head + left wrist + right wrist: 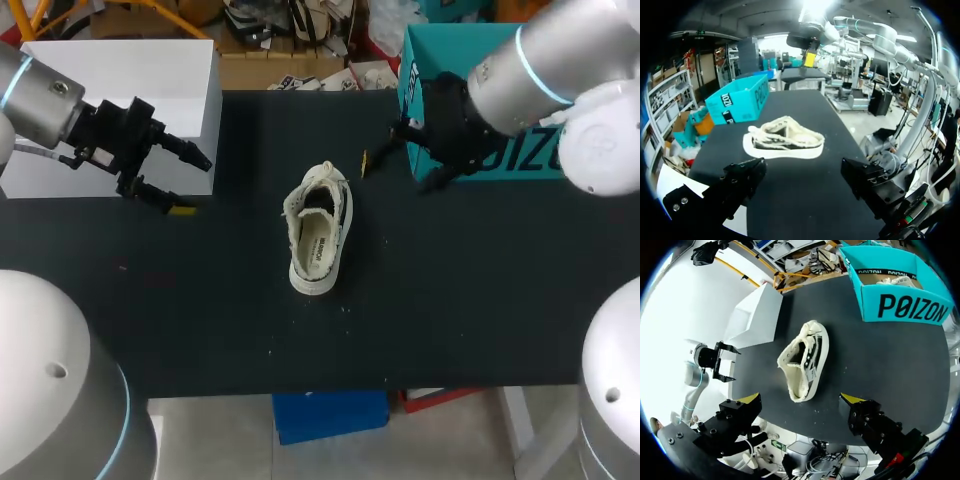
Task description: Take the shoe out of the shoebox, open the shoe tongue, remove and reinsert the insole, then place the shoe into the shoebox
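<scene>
At the far left corner of the dark surface stands a white box. Just in front of it the left tool hangs above the surface with its fingers well apart and nothing between them, pointing toward the middle.

The shoe, pale with a white sole, lies at the middle of the surface, running from the far edge toward the near one. It is out of its box and well apart from both tools. Its opening faces up, and a printed insole appears to sit inside it. I cannot tell how far the tongue is folded back.

The right tool hovers beyond the shoe toward the far right, also spread wide and holding nothing. Behind it, at the far right corner, the teal shoebox stands open. The right wrist view shows something pale inside it, but I cannot tell what.

The removal step looks done, so the work on the shoe itself seems to be in hand: opening the tongue and getting at the insole. Next, both tools would probably need to close in on the shoe. One could pin the sole or heel so the light shoe does not slide, while the other pinches the soft tongue or insole edge from above. The shoe lies slightly tilted, so an unsteadied grip could roll it.
</scene>
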You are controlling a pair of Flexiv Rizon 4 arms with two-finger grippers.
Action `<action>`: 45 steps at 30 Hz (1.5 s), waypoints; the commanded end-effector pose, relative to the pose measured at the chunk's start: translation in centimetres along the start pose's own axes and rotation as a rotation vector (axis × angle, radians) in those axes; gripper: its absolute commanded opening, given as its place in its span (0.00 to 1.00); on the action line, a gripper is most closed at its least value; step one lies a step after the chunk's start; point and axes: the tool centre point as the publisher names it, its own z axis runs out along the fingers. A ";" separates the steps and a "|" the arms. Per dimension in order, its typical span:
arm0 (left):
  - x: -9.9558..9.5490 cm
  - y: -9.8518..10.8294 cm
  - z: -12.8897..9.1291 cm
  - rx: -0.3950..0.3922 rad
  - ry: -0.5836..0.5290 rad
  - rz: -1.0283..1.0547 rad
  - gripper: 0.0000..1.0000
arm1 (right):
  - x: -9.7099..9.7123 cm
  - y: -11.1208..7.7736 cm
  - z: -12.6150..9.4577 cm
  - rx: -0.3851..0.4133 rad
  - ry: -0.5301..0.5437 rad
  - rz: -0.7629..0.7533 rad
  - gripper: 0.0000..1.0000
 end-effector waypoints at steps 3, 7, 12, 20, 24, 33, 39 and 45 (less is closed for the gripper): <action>0.0 0.0 0.0 -0.004 0.002 -0.001 1.00 | 0.4 0.5 0.1 0.024 -0.184 0.001 1.00; 0.0 0.0 0.0 -0.004 0.002 -0.001 1.00 | 0.5 1.2 0.3 0.020 -0.199 0.002 1.00; 0.0 0.0 0.0 -0.004 0.002 -0.001 1.00 | 1.3 4.6 1.8 0.071 -0.294 -0.064 1.00; 0.0 0.0 0.0 -0.004 0.002 -0.001 1.00 | 1.6 5.8 3.9 0.148 -0.391 -0.073 1.00; 0.0 0.0 0.0 -0.004 0.002 -0.001 1.00 | 1.4 5.4 4.4 0.144 -0.442 -0.037 1.00; 0.0 0.0 0.0 -0.004 0.002 -0.001 1.00 | 1.3 4.1 6.5 0.124 -0.490 -0.011 0.77; 0.0 0.0 0.0 -0.004 0.002 -0.001 1.00 | 0.8 3.2 8.2 0.141 -0.504 -0.013 0.60; 0.0 0.0 0.0 -0.004 0.002 -0.001 1.00 | 0.2 2.8 9.8 0.157 -0.494 -0.001 0.64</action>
